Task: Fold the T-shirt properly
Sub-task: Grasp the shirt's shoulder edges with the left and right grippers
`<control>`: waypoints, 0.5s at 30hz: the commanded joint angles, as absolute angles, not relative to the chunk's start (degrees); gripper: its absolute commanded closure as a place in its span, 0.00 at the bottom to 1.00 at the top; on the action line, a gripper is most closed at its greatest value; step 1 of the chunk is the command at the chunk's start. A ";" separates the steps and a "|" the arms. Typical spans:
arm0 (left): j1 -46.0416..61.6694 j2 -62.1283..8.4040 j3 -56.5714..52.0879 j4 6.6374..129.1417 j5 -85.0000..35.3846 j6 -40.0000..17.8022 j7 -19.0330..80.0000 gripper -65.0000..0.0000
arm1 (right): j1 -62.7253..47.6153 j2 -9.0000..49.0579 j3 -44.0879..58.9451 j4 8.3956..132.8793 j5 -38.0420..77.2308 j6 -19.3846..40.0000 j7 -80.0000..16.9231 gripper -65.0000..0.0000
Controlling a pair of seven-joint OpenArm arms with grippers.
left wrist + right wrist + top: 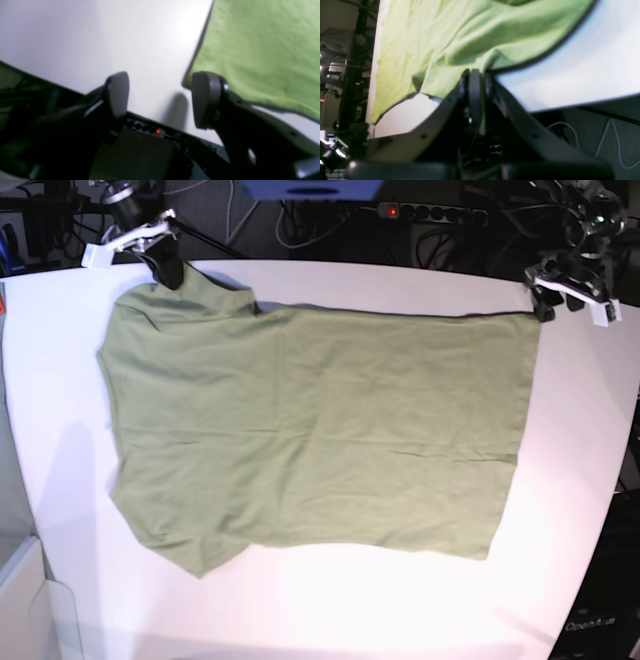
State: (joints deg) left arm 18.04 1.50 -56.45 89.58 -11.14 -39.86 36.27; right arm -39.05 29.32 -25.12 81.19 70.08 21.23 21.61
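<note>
Readable text: one faint mark only.
At the lower right corner of the base view, pale lettering [592, 625] on a dark surface reads roughly "OpenArm"; nothing else is legible.

T-shirt [310, 430]: olive-green, short-sleeved, spread flat, lightly wrinkled, filling centre of white surface [330, 600]. Hem toward 3 o'clock, sleeves toward 9 o'clock. Cloth at 11 o'clock lifted, pinched in right pincer [476, 82].

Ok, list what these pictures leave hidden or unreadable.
- Left wrist view: T-shirt blurred and cut off by the frame edges; weave and seams unreadable.
- Right wrist view: right gripper hides the pinched cloth between its jaws.
- Base view: left gripper too small to judge its opening; any label inside the shirt unseen.
</note>
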 commanded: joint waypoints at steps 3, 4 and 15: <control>17.10 1.27 -56.66 90.51 -11.74 -40.00 35.30 0.42 | -39.52 29.93 -25.01 81.63 70.64 21.85 22.37 0.98; 16.92 1.27 -56.66 90.51 -11.74 -40.00 35.30 0.42 | -39.52 29.93 -25.10 81.63 70.64 21.85 22.37 0.98; 16.92 1.27 -50.33 90.07 -11.74 -40.00 35.30 0.42 | -39.52 29.93 -25.10 81.63 70.55 21.85 22.37 0.98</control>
